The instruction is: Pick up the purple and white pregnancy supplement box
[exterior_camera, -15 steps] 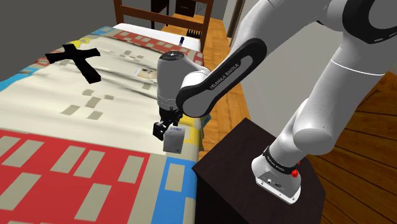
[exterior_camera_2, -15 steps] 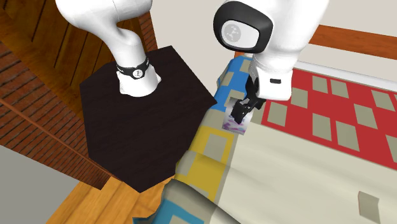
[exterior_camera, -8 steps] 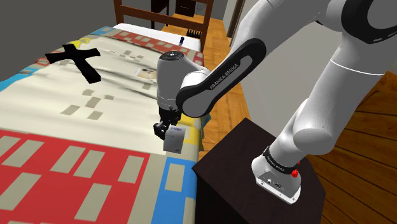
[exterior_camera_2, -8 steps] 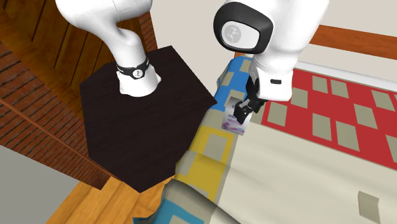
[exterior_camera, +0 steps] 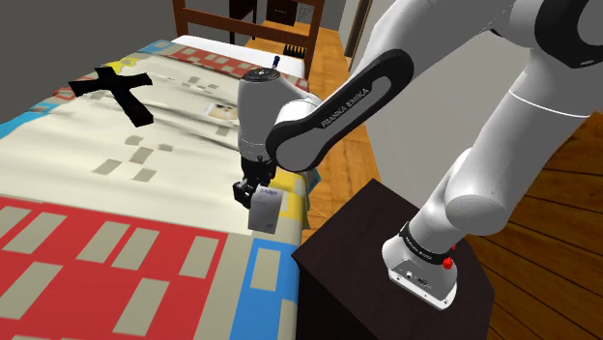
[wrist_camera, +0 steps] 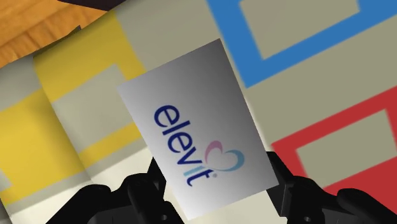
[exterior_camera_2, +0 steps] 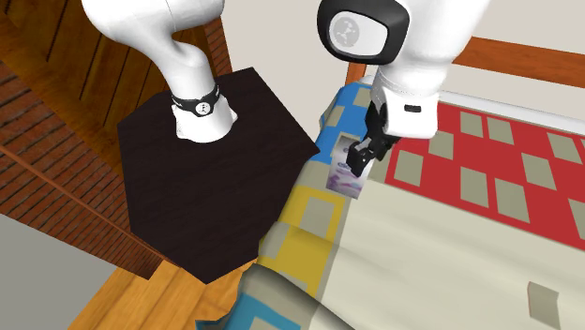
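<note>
Now the gripper (exterior_camera: 253,188) sits a little higher than half a second ago, and the whole wrist has risen with it just left of centre in the shoulder view. Its fingers (wrist_camera: 147,189) pinch the white box (wrist_camera: 197,133) by its two sides, the dark blue "elevit" lettering facing the wrist camera. The box (exterior_camera: 263,210) hangs under the hand at the edge of the patchwork bedspread (exterior_camera: 116,241), close to the dark stand (exterior_camera: 377,241). In the second exterior view the box (exterior_camera_2: 343,175) seems to have come up slightly with the gripper (exterior_camera_2: 359,159), though its gap from the cloth is too slight to confirm. I judge that the grasp is made and the lift has only begun.
</note>
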`<act>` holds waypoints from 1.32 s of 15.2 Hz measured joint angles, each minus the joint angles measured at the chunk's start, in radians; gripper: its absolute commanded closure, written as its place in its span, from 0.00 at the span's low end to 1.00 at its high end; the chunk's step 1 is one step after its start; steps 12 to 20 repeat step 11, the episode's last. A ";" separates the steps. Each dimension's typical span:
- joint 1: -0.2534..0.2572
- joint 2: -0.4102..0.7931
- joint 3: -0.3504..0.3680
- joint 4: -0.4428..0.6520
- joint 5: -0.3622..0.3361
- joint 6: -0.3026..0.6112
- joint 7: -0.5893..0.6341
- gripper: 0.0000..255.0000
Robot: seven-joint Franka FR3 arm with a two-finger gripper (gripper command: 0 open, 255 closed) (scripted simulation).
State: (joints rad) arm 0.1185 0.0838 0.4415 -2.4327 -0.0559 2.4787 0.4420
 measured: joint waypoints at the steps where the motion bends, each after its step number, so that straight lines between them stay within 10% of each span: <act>1: -0.001 -0.010 0.002 0.003 0.008 -0.012 -0.005 1.00; 20: -0.004 -0.126 0.005 0.035 0.083 -0.149 -0.063 1.00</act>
